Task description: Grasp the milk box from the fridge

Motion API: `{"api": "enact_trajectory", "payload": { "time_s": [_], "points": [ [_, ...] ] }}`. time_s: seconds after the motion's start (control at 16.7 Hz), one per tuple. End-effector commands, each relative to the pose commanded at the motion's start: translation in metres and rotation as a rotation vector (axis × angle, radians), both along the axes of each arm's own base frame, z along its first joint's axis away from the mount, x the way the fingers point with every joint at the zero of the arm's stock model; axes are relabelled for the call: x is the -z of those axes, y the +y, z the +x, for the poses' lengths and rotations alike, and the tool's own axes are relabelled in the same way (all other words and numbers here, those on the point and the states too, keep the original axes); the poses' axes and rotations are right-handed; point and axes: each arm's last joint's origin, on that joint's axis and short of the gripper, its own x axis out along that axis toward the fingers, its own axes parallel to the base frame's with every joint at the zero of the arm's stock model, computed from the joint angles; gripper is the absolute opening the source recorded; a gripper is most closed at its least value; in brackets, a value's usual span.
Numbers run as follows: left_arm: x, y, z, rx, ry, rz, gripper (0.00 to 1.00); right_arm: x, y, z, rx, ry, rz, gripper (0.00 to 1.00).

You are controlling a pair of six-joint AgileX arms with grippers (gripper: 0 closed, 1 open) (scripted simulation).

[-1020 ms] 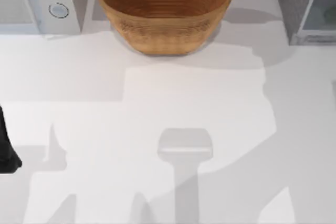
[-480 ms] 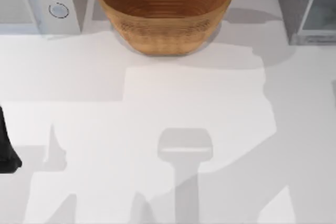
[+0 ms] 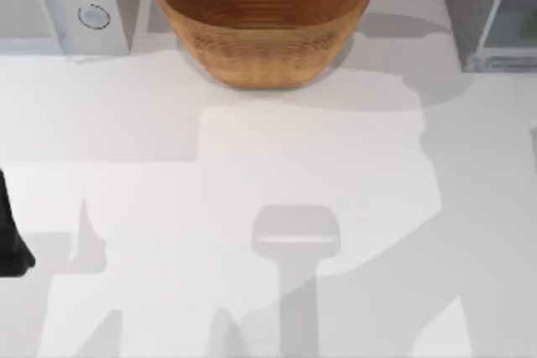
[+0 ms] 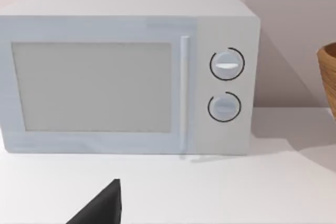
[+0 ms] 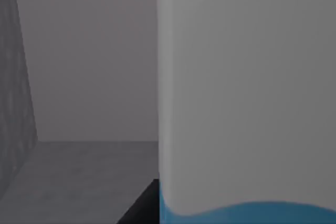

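The left arm [image 3: 10,236] shows at the table's left edge as a plain black, matte shape, narrow above and swelling to a rounded lump below, with no markings, cables or screws to be made out. In the left wrist view a black, flat-sided wedge of the left gripper [image 4: 100,208] tapers to a point; its surface is smooth and unmarked

bowl [image 3: 263,16]: brown, ribbed, at the worktop's [image 3: 252,165] back middle
microwave [image 4: 126,72]: white, two dials, back left
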Motion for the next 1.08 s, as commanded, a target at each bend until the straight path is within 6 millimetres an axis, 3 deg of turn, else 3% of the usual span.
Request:
{"api": "enact_trajectory", "payload": {
  "time_s": [0.48,0.96,1.08],
  "points": [
    [0.000,0.000,0.000,0.000,0.000,0.000,1.00,-0.002,-0.001,0.000,0.002,-0.003,0.001,0.00],
    [0.000,0.000,0.000,0.000,0.000,0.000,1.00,-0.050,-0.002,0.000,0.003,-0.001,0.001,0.00],
    [0.000,0.000,0.000,0.000,0.000,0.000,1.00,-0.051,-0.001,0.000,0.003,-0.001,0.001,0.00]
  ]
}}
